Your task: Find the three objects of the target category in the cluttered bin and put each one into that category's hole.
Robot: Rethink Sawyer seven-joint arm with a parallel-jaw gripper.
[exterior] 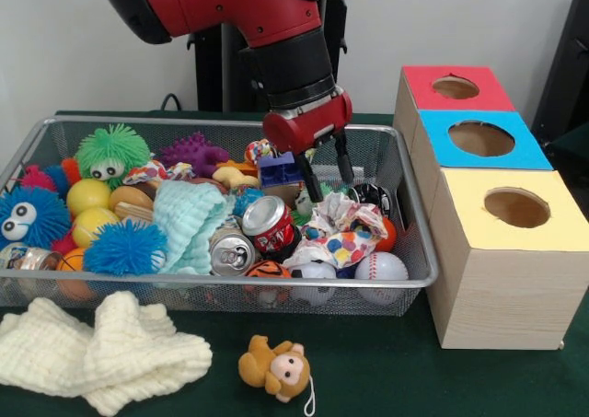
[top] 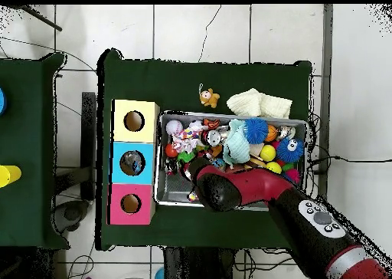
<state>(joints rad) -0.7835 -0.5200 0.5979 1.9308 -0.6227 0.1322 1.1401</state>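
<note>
Green worktop (exterior: 386, 371) carries the cluttered bin (exterior: 419, 279) beside the blue-topped box's hole (exterior: 481, 138). Fingers apart and holding nothing, the claw (exterior: 327, 179) hangs low over the clutter, probably to dig; no bottle shows.

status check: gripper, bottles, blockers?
Gripper open, empty, fingers down in wire bin. No bottles visible. Crushed cans, crumpled wrapper, mint cloth cover pile. Blue-top hole clear.

Beside the wire basket (exterior: 419, 279) you have three wooden boxes: one red-topped (exterior: 457, 87), one blue-topped (exterior: 480, 139), one yellow-topped (exterior: 515, 207). Inside the basket you can count several crushed cans (exterior: 248, 237), two yellow balls (exterior: 87, 210) and one baseball (exterior: 380, 267). In front of it lie one cream cloth (exterior: 101, 348) and one toy monkey (exterior: 276, 368).
</note>
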